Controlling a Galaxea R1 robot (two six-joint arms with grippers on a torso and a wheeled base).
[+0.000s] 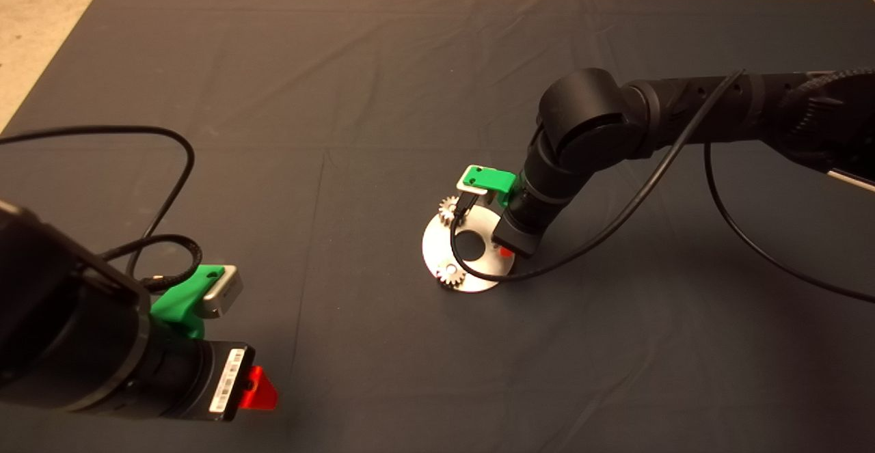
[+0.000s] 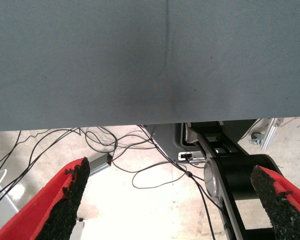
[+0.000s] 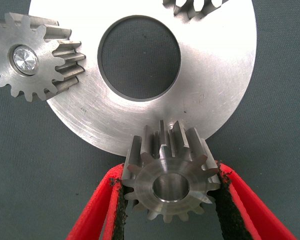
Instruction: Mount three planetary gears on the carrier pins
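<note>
The silver disc (image 1: 478, 244) (image 3: 215, 75) lies mid-mat. Two planetary gears sit on it, one at its far-left rim (image 1: 449, 208) and one at its near rim (image 1: 451, 274). In the right wrist view one of them (image 3: 27, 60) has a carrier pin (image 3: 25, 59) shining in its bore, and the other (image 3: 195, 7) is cut off by the picture's edge. My right gripper (image 1: 504, 251) (image 3: 170, 186) is shut on a third gear (image 3: 170, 182) over the disc's right rim. No pin is in its bore. My left gripper (image 1: 260, 388) (image 2: 170, 195) is parked at the lower left, open.
A black cable (image 1: 615, 221) loops from the right arm down across the disc's near side. The dark mat (image 1: 342, 98) spreads all around. The left wrist view shows the mat's edge (image 2: 140, 127) and floor cables (image 2: 140, 175) beyond it.
</note>
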